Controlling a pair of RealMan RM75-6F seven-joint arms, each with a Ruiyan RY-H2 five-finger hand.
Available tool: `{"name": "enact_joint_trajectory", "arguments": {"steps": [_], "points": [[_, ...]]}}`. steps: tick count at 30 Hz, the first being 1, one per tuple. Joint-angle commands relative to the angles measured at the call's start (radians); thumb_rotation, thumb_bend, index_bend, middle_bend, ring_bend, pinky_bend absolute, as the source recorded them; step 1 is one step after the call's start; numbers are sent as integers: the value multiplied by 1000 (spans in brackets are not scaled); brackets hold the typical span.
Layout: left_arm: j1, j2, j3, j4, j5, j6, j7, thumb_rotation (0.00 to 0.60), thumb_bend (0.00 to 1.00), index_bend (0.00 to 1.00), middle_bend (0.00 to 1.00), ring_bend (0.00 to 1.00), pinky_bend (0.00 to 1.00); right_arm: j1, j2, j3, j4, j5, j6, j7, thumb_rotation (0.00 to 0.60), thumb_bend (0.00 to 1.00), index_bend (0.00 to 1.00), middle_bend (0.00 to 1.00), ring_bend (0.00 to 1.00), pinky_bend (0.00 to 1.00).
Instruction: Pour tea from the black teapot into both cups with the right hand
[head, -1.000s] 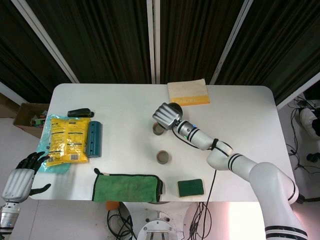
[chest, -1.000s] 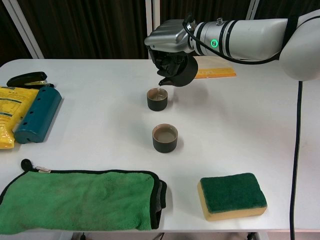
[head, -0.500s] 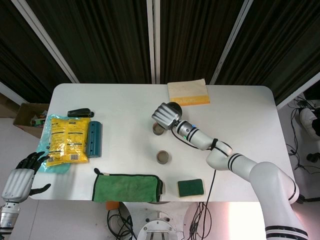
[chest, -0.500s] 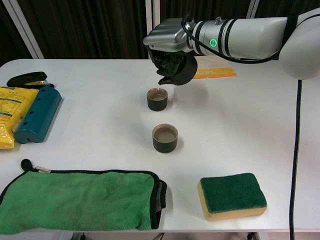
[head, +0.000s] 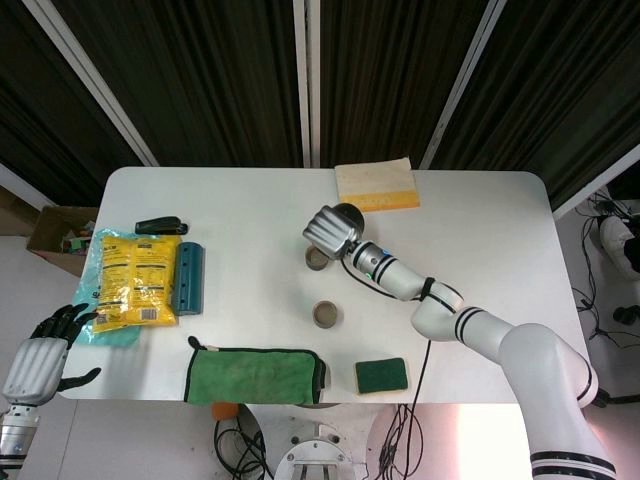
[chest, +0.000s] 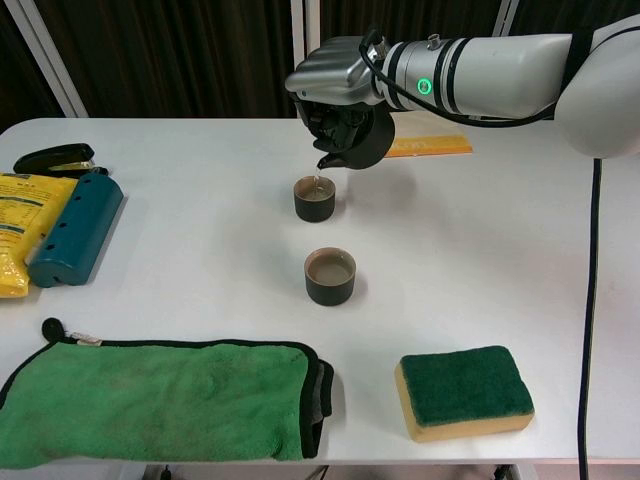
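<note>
We see right hand (chest: 335, 75) grasping black teapot (chest: 352, 140), spout over far cup (chest: 314, 198); recommend steady tilt, slow flow.

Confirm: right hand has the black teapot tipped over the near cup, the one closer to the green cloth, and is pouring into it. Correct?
Not quite. The right hand does hold the black teapot tipped and pouring, but its spout is over the far cup, not the near cup by the green cloth. The chest view shows a thin stream entering the far one.
</note>
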Motion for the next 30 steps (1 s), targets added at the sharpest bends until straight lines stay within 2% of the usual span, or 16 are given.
{"name": "enact_joint_trajectory", "arguments": {"steps": [1,30], "points": [[1,0,0,1,0,1,0,600,71,209,107,89,218,1,3,0,-4,1,-1,-8,600,477,1000,1000,1000,769],[7,-25,-13,34,19,50,-7,600,70,208,107,89,218,7,10,-4,-35,8,-16,-66,600,477,1000,1000,1000,769]]}}
